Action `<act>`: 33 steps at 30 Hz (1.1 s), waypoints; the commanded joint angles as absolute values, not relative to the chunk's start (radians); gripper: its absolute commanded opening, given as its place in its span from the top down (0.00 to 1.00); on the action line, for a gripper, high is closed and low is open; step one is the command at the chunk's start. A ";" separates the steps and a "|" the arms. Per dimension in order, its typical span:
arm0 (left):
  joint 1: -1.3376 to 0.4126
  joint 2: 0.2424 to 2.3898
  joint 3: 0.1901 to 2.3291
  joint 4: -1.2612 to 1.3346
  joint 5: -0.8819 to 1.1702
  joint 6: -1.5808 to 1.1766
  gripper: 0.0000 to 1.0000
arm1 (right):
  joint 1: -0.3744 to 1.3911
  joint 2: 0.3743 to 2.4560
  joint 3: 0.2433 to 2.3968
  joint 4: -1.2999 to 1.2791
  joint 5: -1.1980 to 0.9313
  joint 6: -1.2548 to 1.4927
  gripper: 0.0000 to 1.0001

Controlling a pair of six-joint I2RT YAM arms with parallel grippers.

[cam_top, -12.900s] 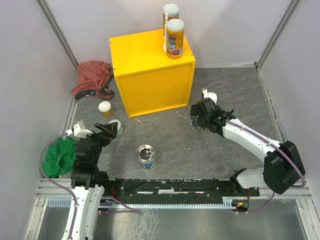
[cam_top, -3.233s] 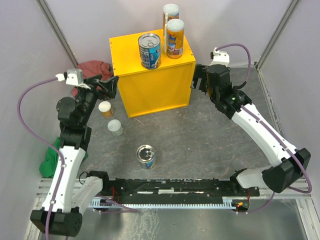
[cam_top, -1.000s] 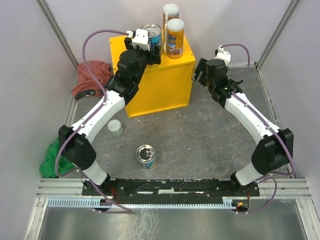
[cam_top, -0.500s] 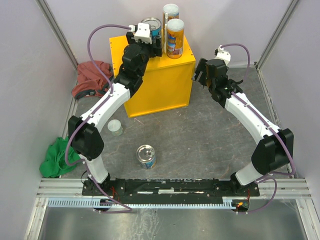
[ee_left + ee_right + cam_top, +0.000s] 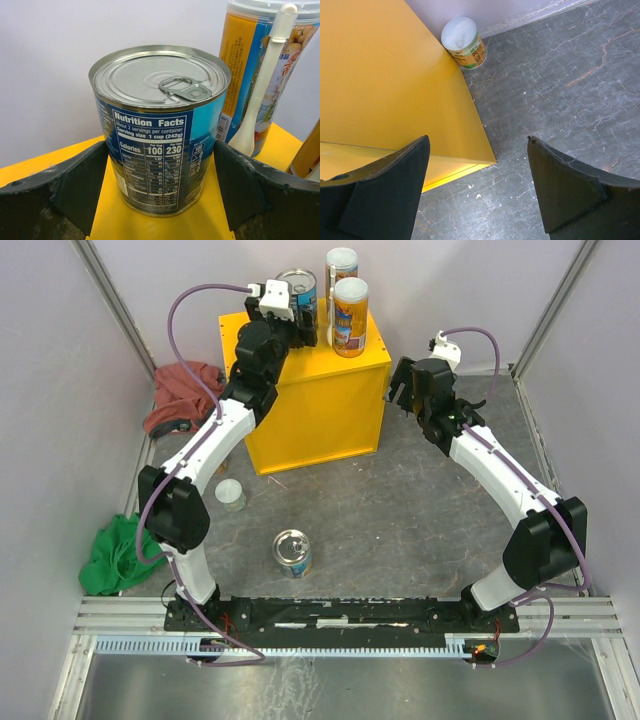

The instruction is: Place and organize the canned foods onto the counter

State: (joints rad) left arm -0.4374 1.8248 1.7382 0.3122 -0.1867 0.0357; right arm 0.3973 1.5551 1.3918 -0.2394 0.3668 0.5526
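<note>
On the yellow counter (image 5: 310, 410) a wide blue-labelled tin (image 5: 299, 285) stands at the back, just left of two tall orange cans (image 5: 350, 318). My left gripper (image 5: 300, 316) is open around that tin. In the left wrist view the tin (image 5: 160, 130) rests upright on the counter top (image 5: 165, 225) with a finger against each side, and a tall can (image 5: 237, 60) stands behind it on the right. My right gripper (image 5: 398, 395) hangs open beside the counter's right face. A second tin (image 5: 293, 552) and a short white-lidded can (image 5: 231, 494) stand on the floor.
The right wrist view shows the counter's side (image 5: 385, 75) and another short white-lidded can (image 5: 464, 42) on the floor by the back wall. A red cloth (image 5: 180, 395) lies left of the counter, and a green cloth (image 5: 115, 552) sits near the left wall.
My left gripper has moved the blue tin toward the back of the counter top, close to the tall cans. The right arm has moved up.
</note>
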 commanded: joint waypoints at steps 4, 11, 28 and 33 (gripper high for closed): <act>-0.423 1.862 1.806 0.378 -0.022 -0.012 0.09 | 0.414 1.521 1.390 -0.184 0.337 0.546 0.13; -0.423 1.874 1.811 0.379 -0.008 -0.027 0.10 | 0.414 1.513 1.383 -0.183 0.341 0.543 0.13; -0.428 1.812 1.778 0.419 -0.250 -0.075 0.01 | 0.416 1.489 1.416 -0.222 0.344 0.516 0.13; -0.430 1.773 1.757 0.433 -0.234 -0.073 0.01 | 0.419 1.470 1.410 -0.247 0.354 0.513 0.12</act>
State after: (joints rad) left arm -0.4343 1.8530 1.7596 0.3401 -0.1997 -0.0399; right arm 0.4065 1.5261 1.3792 -0.2573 0.3630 0.5251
